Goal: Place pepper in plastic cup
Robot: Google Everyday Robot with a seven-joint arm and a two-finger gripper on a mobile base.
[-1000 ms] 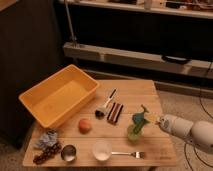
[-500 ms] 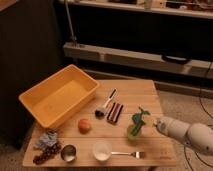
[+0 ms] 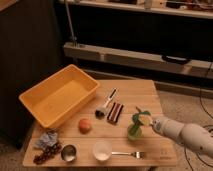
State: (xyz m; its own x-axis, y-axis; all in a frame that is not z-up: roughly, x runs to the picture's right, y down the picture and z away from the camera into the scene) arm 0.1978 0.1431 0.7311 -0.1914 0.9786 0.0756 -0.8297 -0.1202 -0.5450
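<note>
The translucent light-green plastic cup (image 3: 133,132) stands on the right part of the wooden table (image 3: 145,92). The dark green pepper (image 3: 139,118) rises from the cup and leans right, with its stem end at the top. My gripper (image 3: 153,124) reaches in from the right on a white arm. It sits right beside the pepper's upper part, just above and to the right of the cup. I cannot tell whether it touches the pepper.
A yellow bin (image 3: 60,95) takes up the left. An orange-red fruit (image 3: 85,125), a brush (image 3: 105,106) and a dark bar (image 3: 115,112) lie mid-table. Along the front are grapes (image 3: 44,156), a metal cup (image 3: 68,152), a white cup (image 3: 102,150) and a fork (image 3: 127,154).
My arm has crept slightly left, closer to the pepper and cup. The cup has stayed in place, but the pepper has shifted.
</note>
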